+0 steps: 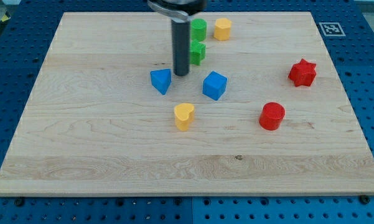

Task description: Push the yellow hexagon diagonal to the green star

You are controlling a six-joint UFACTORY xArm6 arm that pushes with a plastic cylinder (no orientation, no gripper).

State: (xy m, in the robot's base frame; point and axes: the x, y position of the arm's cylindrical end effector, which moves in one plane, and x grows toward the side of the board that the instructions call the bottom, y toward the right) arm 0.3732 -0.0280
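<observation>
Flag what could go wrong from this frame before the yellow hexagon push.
1. My tip sits below the green star, between the blue triangular block and blue cube; a straight path up to the yellow hexagon would likely knock the star.
2. The green cylinder stands close beside the hexagon, so a push could drag it along.
3. The hexagon lies near the board's top edge; little margin there.

No readable text (only a square marker (pixel 329 28) on the board (pixel 112 155)).
</observation>
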